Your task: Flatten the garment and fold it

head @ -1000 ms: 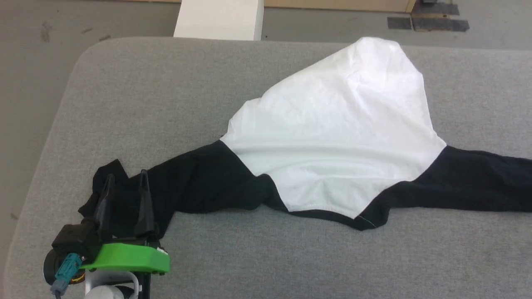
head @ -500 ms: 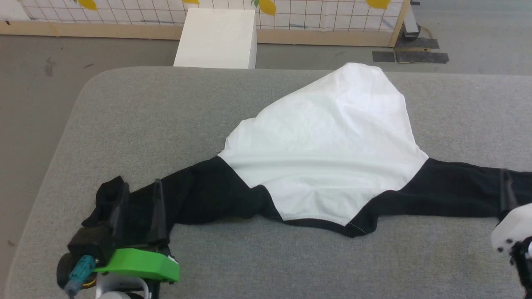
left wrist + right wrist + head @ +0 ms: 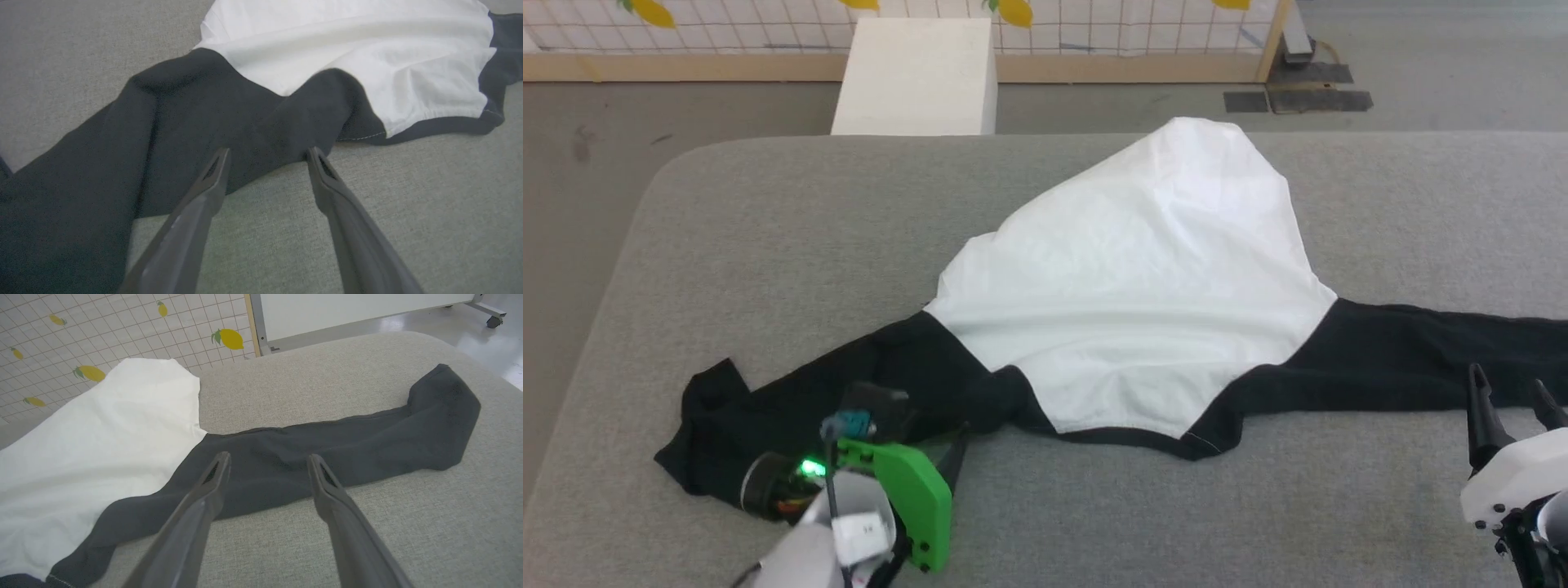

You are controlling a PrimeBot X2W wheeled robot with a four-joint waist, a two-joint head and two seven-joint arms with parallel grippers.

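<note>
The garment (image 3: 1127, 278) lies spread on the grey padded table (image 3: 768, 237), white body in the middle and a black sleeve running out to each side. My left gripper (image 3: 952, 457) is open and turned toward the right, low over the near edge of the left sleeve (image 3: 792, 400). In the left wrist view its fingers straddle that sleeve's edge (image 3: 245, 122), holding nothing. My right gripper (image 3: 1507, 380) is open just short of the right sleeve (image 3: 1413, 359). In the right wrist view its tips stand over the sleeve's (image 3: 367, 445) near edge, gripping nothing.
A white box (image 3: 915, 73) stands on the floor behind the table's far edge. Behind it runs a grid panel with lemon prints (image 3: 1094, 16). The table's left edge (image 3: 654, 188) is near the left sleeve's end, and bare grey cloth lies in front of the garment.
The head camera has shifted. My left gripper has swung from pointing away over the sleeve's end to pointing right, farther along the sleeve. My right gripper has come into view at the lower right.
</note>
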